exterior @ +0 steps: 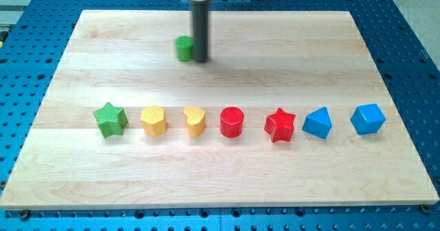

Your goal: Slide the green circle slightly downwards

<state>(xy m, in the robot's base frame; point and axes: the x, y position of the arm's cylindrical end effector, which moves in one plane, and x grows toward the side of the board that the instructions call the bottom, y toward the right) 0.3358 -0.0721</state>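
Note:
The green circle sits on the wooden board near the view's top, left of centre. My tip is right beside it, on its right side, touching or nearly touching it. The dark rod comes straight down from the view's top edge.
A row of blocks lies across the board's middle, left to right: green star, yellow hexagon, yellow heart, red circle, red star, blue triangle, blue cube. Blue perforated table surrounds the board.

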